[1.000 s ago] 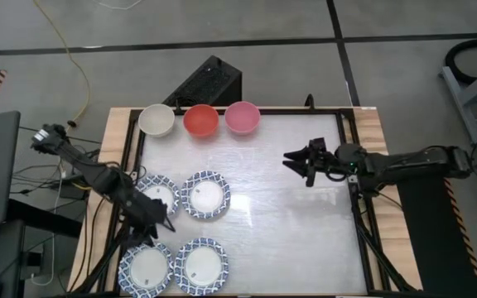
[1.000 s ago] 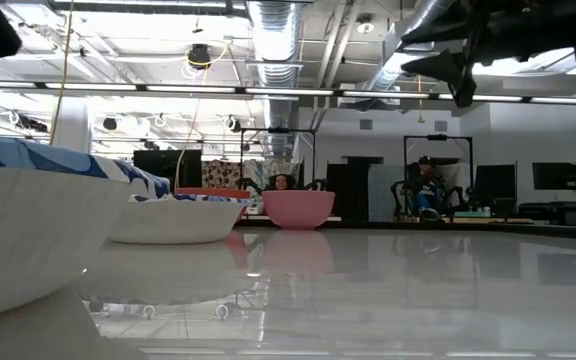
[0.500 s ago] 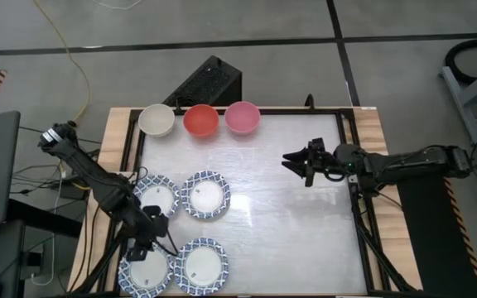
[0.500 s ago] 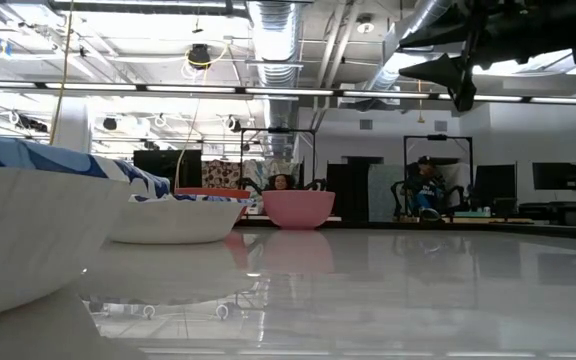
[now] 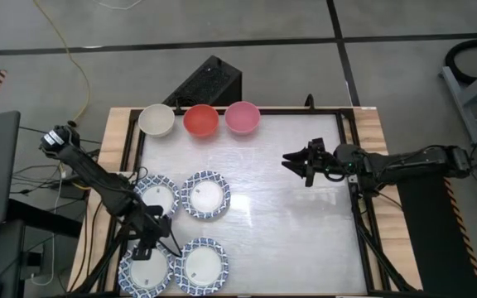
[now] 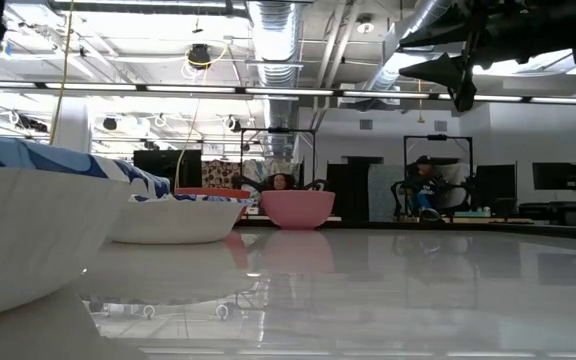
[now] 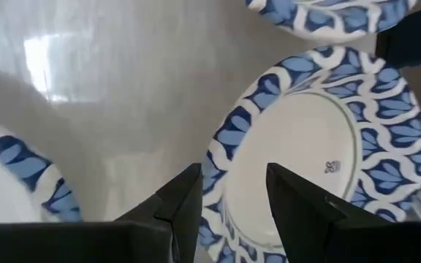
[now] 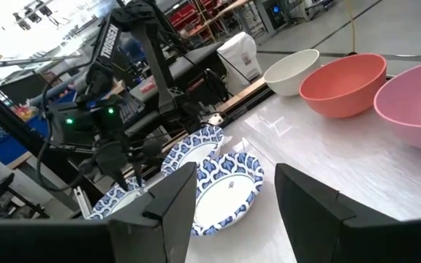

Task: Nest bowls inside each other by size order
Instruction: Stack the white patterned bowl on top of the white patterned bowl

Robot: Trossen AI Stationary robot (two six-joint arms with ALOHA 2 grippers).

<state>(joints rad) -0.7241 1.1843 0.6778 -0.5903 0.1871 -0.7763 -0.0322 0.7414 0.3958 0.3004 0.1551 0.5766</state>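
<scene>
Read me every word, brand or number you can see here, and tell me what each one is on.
"TROSSEN": white letters running along the left arm, seen in the right wrist view.
A small dark mark on the white centre of a blue-and-white plate, in the left wrist view: too small to read.
Nothing readable on the cream bowl, red bowl or pink bowl.

high: overhead, straight down, whole table [image 5: 305, 215] and both arms | low: table-top level, facing across to the room, a patterned plate [image 6: 28, 235] very close at left | left wrist: close above a patterned plate [image 7: 320, 139] | right wrist: faces across the table | shared: pink bowl [image 5: 242, 117] [image 6: 296, 208] [image 8: 415, 102] in high, low, right wrist
</scene>
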